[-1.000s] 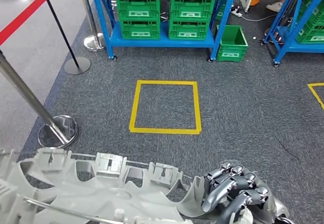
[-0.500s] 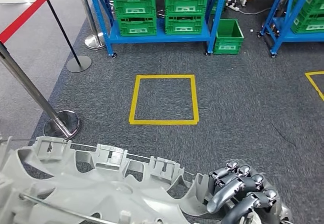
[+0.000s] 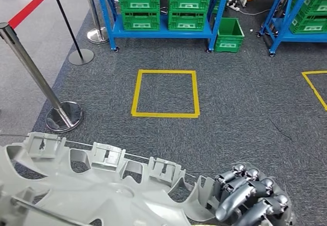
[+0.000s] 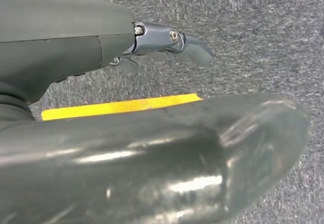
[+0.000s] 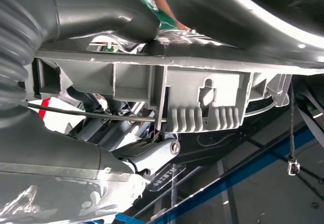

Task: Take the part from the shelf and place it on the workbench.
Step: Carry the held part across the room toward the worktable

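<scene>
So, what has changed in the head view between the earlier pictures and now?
The whole picture has shifted, so the camera moved, not the things: the yellow square, the blue shelf and the metal post all sit differently in the frame. The right hand grips the end of the grey part as before, a little lower and further right in the frame. Nothing was let go or newly taken.

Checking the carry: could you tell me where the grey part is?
In the head view, the grey part spans the lower left, above the carpet, its right end gripped by the right robot hand.
</scene>
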Robot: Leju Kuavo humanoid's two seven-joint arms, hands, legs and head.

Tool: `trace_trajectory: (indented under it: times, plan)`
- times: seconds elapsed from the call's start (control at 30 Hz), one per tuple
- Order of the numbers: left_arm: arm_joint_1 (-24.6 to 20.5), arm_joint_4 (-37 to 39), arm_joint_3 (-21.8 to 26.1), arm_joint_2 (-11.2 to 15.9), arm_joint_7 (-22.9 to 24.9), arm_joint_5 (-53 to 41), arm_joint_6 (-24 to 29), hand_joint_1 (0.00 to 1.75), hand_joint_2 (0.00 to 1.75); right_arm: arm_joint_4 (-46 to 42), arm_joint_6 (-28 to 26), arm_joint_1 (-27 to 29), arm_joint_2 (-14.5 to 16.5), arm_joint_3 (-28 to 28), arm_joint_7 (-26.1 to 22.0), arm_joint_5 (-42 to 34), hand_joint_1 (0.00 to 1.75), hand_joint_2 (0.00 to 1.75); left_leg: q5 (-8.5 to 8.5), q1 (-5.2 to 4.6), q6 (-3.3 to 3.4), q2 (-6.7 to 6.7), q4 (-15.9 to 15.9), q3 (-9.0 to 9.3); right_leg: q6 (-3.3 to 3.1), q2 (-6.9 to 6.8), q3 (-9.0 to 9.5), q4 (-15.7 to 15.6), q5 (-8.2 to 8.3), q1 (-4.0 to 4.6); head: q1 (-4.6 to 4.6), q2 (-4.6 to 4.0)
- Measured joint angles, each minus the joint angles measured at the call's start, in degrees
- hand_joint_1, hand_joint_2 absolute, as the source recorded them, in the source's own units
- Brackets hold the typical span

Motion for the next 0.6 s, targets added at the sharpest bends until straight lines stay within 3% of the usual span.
trace_trajectory:
  times: [0.07, 0.1, 0.13, 0.17, 0.23, 0.27, 0.33, 0.4, 0.47, 0.53, 0.6]
  plan:
    - [0.0, 0.0, 0.0, 0.0, 0.0, 0.0, 0.0, 0.00, 0.00, -0.1, 0.3, 0.0, 0.0, 0.0, 0.0, -0.1, 1.75, 1.75, 0.77, -0.04, 0.15, 0.54, 0.1, -0.93, 0.38, -0.01, -2.50, 7.9, -4.43, -0.02, 0.20, 0.00]
    - [0.0, 0.0, 0.0, 0.0, 0.0, 0.0, 0.0, 0.00, 0.00, -0.1, 0.3, 0.0, 0.0, 0.1, 0.0, -0.2, 1.75, 1.75, 1.10, -0.06, 0.10, 0.86, 0.1, -1.36, 0.46, -0.02, -2.70, 10.0, -5.38, -0.02, 0.23, 0.00]
    - [0.1, 0.0, 0.0, 0.1, 0.0, 0.0, 0.0, 0.00, 0.00, -0.1, 0.4, 0.0, 0.0, 0.2, 0.0, -0.2, 1.75, 1.75, 1.37, -0.08, 0.01, 1.21, 0.2, -1.73, 0.45, -0.09, -1.75, 9.9, -5.35, -0.02, 0.25, 0.00]
    - [0.1, 0.0, 0.0, 0.1, 0.0, 0.0, 0.0, 0.00, 0.00, -0.1, 0.4, 0.0, 0.0, 0.2, 0.1, -0.3, 1.75, 1.75, 1.56, -0.08, -0.09, 1.57, 0.2, -1.96, 0.36, -0.34, 0.51, 7.2, -4.34, -0.02, 0.27, 0.00]
    - [0.0, 0.0, -0.1, 0.1, 0.0, 0.0, 0.0, 0.00, 0.00, -0.1, 0.5, -0.2, 0.0, 0.3, 0.1, -0.5, 1.75, 1.75, 1.78, -0.21, -0.43, 2.30, 0.4, -2.13, -0.05, -2.07, 6.34, -1.3, -2.15, 0.15, 0.33, 0.00]
    - [0.0, 0.0, -0.1, 0.2, 0.0, 0.0, 0.0, 0.00, 0.00, -0.1, 0.6, -0.4, 0.0, 0.3, 0.1, -0.6, 1.75, 1.75, 1.85, -0.34, -0.67, 2.62, 0.5, -2.18, -0.42, -2.74, 8.27, -4.5, -1.55, 0.28, 0.33, 0.00]
    - [0.0, 0.0, -0.2, 0.3, 0.0, 0.1, 0.0, 0.00, 0.00, -0.1, 0.7, -0.7, 0.0, 0.3, 0.1, -0.8, 1.75, 1.75, 2.05, -0.55, -1.20, 3.29, 0.5, -2.31, -1.21, -2.90, 9.03, -6.4, -1.47, 0.57, 0.33, 0.00]
    - [-0.1, 0.0, -0.3, 0.3, 0.0, 0.1, 0.0, 0.00, 0.00, -0.1, 0.8, -0.8, 0.0, 0.4, 0.1, -0.9, 1.75, 1.75, 2.06, -0.45, -1.84, 3.75, 0.6, -2.44, -1.97, -1.76, 8.51, -6.4, -1.02, 0.51, 0.33, 0.00]
    - [-0.2, 0.0, -0.3, 0.4, 0.0, 0.1, 0.1, 0.00, 0.00, -0.1, 0.9, -1.1, 0.0, 0.4, 0.1, -0.9, 1.75, 1.75, 0.33, -0.30, -2.58, 2.19, 2.5, -3.40, -2.65, -0.75, 8.05, -6.5, -0.50, 0.29, 0.26, 0.00]
    - [-0.1, 0.0, -0.3, 0.4, 0.0, 0.1, 0.1, 0.00, 0.00, -0.1, 1.0, -1.3, 0.0, 0.4, 0.1, -1.0, 1.75, 1.75, -3.63, -0.23, -2.96, 0.02, 8.9, -6.33, -3.10, 0.26, 7.51, -6.6, 0.00, 0.18, 0.15, 0.00]
    - [0.0, 0.0, -0.3, 0.4, 0.1, 0.1, 0.1, 0.00, 0.00, -0.1, 1.3, -1.4, 0.0, 0.4, 0.1, -1.1, 1.75, 1.75, -6.47, -0.23, -2.94, -0.61, 15.9, -9.54, -3.28, 1.44, 6.91, -6.6, 0.45, 0.20, 0.11, 0.00]
